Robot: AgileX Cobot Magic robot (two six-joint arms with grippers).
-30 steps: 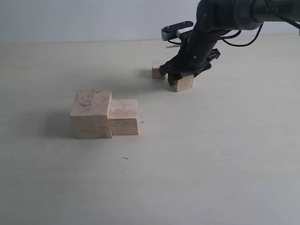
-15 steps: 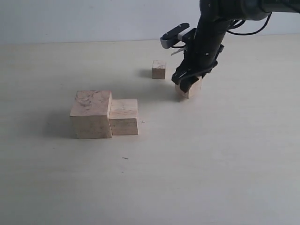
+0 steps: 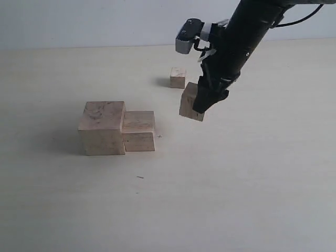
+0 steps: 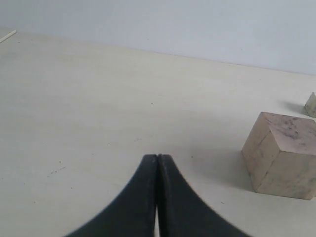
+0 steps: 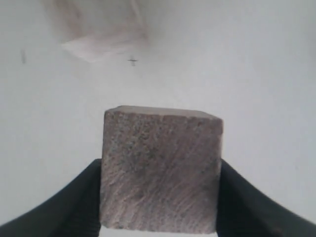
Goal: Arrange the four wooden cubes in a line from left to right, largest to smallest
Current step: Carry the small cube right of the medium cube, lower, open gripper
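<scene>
The largest wooden cube (image 3: 102,127) stands on the table at the left, and the second largest cube (image 3: 139,130) touches its right side. Farther back sits the smallest cube (image 3: 177,77), alone. My right gripper (image 3: 201,105) is shut on the third cube (image 3: 189,102) and holds it tilted above the table, right of the pair. In the right wrist view that cube (image 5: 160,173) fills the space between the black fingers (image 5: 74,207), with the second largest cube (image 5: 98,29) blurred beyond it. The left wrist view shows my left gripper (image 4: 157,157) shut and empty, with the largest cube (image 4: 281,153) off to one side.
The pale table (image 3: 236,184) runs to a light wall (image 3: 105,21) at the back. A small dark speck (image 3: 140,177) lies in front of the pair of cubes. The smallest cube's corner (image 4: 311,105) peeks in at the frame edge of the left wrist view.
My right gripper lifted the third cube off the table beside the smallest cube and carried it forward and left, toward the pair. The other cubes stayed put.
</scene>
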